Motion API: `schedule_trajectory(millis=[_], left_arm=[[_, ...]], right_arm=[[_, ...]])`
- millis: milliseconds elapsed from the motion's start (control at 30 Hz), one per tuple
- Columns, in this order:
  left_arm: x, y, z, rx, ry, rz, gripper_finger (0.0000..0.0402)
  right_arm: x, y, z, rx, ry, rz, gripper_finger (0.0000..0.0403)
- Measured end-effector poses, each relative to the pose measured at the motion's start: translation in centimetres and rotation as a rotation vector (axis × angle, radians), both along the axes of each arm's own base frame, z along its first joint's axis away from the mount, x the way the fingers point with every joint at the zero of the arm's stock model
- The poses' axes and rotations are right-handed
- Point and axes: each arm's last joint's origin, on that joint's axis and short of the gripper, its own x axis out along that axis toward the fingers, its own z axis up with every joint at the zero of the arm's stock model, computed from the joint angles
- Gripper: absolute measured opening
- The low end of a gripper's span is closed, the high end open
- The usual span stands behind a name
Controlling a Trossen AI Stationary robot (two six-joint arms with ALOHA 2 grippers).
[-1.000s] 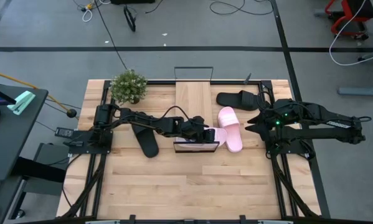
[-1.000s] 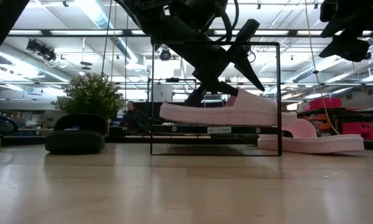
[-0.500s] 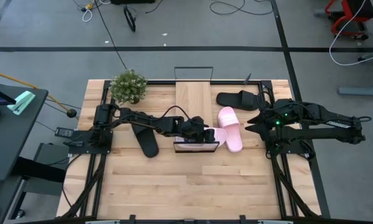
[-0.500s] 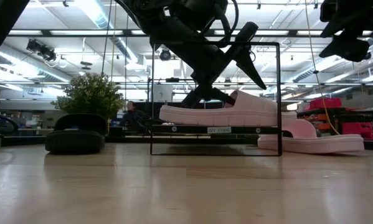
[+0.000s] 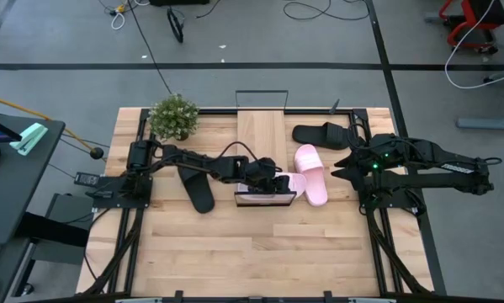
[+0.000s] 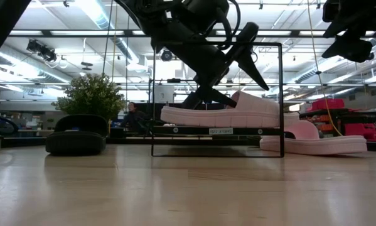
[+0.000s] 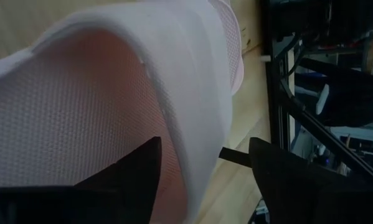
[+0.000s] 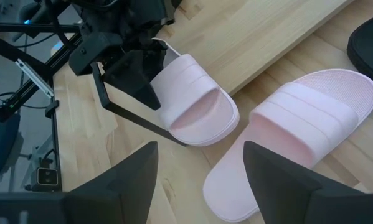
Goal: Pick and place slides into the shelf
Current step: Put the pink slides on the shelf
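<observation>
A pale pink slide (image 6: 222,116) lies sole-down on the lower tier of the shelf (image 5: 260,135), its toe end poking out past the wire frame (image 6: 281,94). My left gripper (image 7: 205,168) is open at this slide's strap: one finger is under the strap and the other outside it. No touch shows. A second pink slide (image 5: 312,172) lies on the table right of the shelf. One black slide (image 5: 322,133) lies far right, another (image 5: 198,190) left of the shelf. My right gripper (image 8: 198,186) hangs open above the table's right side.
A potted plant (image 5: 174,116) stands at the table's far left, beside the left arm's base. The left arm stretches across the table to the shelf's near end. Bare wood lies toward the near edge (image 5: 260,252).
My left gripper has opened at the pink slide's strap, letting go of it. The hand has stayed in place. The slide rests on the shelf's lower tier as before.
</observation>
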Motion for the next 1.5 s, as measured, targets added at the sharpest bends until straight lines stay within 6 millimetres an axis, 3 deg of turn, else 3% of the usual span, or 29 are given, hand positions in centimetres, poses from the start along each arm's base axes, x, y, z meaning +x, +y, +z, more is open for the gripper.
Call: schedule_trajectory(millis=[433, 933, 1267, 1500], left_arm=[[-0.6, 1.2, 1.3, 0.012, 0.003, -0.067, 0.0256], [-4.2, 2.8, 3.9, 0.153, 0.194, -0.155, 0.0255], [-7.5, 6.0, 8.8, 0.312, 0.183, -0.065, 0.0250], [-9.3, 7.0, 11.5, 0.388, 0.139, -0.021, 0.0249]], right_arm=[[0.0, 0.0, 0.0, 0.000, -0.001, 0.000, 0.0242], [0.0, -0.1, -0.3, -0.038, 0.051, -0.017, 0.0242], [3.4, -0.9, -1.5, -0.073, 0.178, 0.039, 0.0242], [6.1, -3.7, -3.3, -0.042, 0.271, 0.083, 0.0242]])
